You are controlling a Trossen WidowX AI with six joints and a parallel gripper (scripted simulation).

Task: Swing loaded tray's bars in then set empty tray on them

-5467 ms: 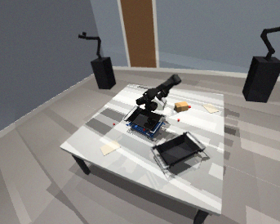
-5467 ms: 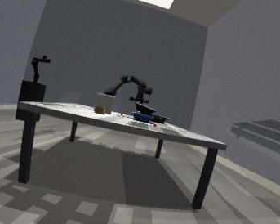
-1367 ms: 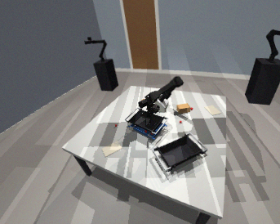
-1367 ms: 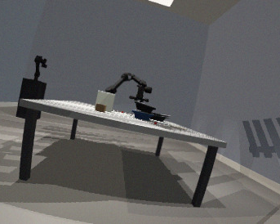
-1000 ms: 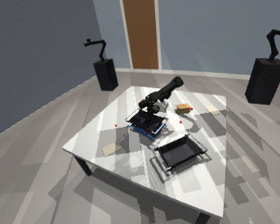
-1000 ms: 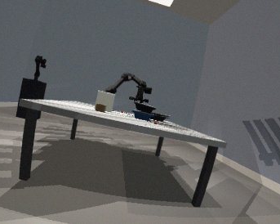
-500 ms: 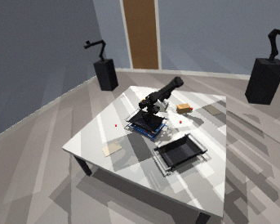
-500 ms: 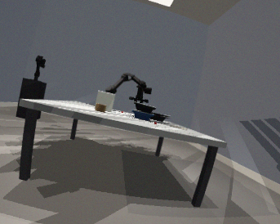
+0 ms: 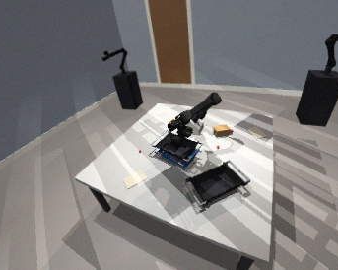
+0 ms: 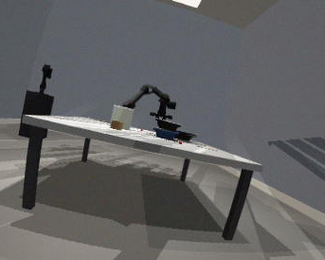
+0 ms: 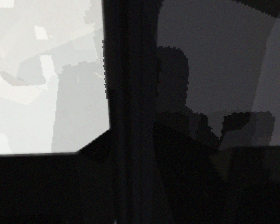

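Across the wrist view, darkness blurs the gripper (image 9: 183,132) (image 10: 162,117) (image 11: 138,129). Its fingers are not clamped on the black tray (image 9: 177,148) (image 10: 169,125) directly below them. Beneath that, a blue tray (image 9: 170,159) (image 10: 165,135) is mostly hidden, its contents unclear. Another black tray (image 9: 218,182) (image 10: 187,137) lies nearby on the table (image 9: 104,169) (image 10: 146,145).

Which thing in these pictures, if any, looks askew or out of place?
The black tray under the gripper looks slightly tilted above the blue tray. Nothing looks spilled or damaged.
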